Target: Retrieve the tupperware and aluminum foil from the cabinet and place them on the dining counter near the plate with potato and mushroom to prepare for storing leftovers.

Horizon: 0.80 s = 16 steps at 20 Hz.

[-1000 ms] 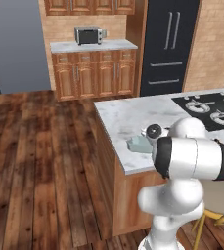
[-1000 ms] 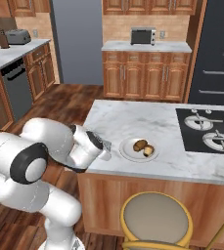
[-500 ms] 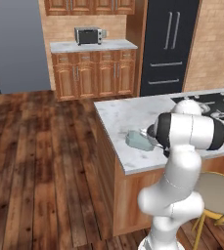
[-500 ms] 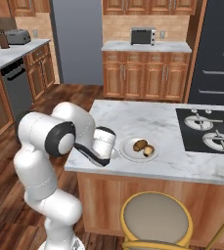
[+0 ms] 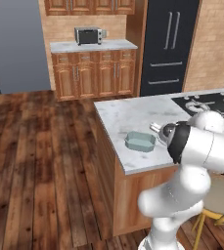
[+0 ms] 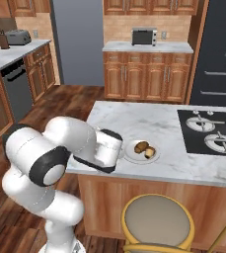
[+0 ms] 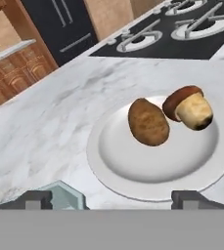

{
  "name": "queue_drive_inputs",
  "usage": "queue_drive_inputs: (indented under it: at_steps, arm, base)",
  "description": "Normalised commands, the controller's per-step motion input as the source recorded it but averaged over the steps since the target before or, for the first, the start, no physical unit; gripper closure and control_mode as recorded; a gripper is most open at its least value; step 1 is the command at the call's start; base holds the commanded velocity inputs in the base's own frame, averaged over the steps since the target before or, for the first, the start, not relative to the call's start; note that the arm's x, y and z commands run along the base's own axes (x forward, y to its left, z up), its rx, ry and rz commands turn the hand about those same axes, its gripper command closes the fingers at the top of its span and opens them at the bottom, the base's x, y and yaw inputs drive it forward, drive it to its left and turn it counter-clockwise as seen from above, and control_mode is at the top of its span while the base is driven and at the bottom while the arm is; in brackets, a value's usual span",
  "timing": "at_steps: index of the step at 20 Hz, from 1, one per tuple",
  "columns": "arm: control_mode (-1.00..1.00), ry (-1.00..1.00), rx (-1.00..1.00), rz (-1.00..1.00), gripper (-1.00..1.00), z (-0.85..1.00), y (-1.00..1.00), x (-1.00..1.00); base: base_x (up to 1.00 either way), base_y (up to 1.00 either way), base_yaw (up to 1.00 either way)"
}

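Marble: the grey-white dining counter (image 7: 45, 122) is carrying everything that matters here, and it is running out under and ahead of the jaws.
Tupperware: the pale blue tub (image 5: 140, 141) is sitting flat on the counter near the edge; in the hand view its corner (image 7: 59, 195) is showing just inside the left fingertip, low between the jaws, and nothing is gripping it.
Gripper: the gripper (image 7: 111, 199) is standing wide, its two tips far apart and empty. Half a second ago the hand was covering the tub; now the tub is lying free beside it, so the jaws are reading as having just let go.
Plate: the white plate (image 7: 133, 185) is lying just ahead of the jaws, spanning the gap between them, close beside the tub without clearly touching it.
Potato: the brown potato (image 7: 148, 121) is resting ahead of the jaws, near the plate's middle.
Mushroom: the mushroom (image 7: 189, 108) is leaning against the potato's right side, ahead of the right fingertip.
Cooktop: the black burners (image 7: 182, 29) are lying well beyond the plate.
Meaning: the tub's placement near the plate is looking done; I judge the foil is what is remaining, and the arm will be needing to lift clear without nudging the tub or plate.
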Motion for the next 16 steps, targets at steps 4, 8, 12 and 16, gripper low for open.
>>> queue_drive_inputs:
  at_steps: [4, 8, 12, 16]
  arm:
    - [-1.00, -0.07, -0.07, 0.08, -1.00, 1.00, 0.00, -1.00]
    - [-1.00, 0.08, -0.06, 0.06, -1.00, 1.00, 0.01, -0.98]
    - [-1.00, 0.20, -0.09, 0.13, -1.00, 1.00, 0.08, -0.12]
    - [-1.00, 0.16, -0.16, 0.08, -1.00, 1.00, 0.24, 0.34]
  base:
    - [0.00, 0.00, 0.00]
    - [0.00, 0.00, 0.00]
    - [0.00, 0.00, 0.00]
    - [0.00, 0.00, 0.00]
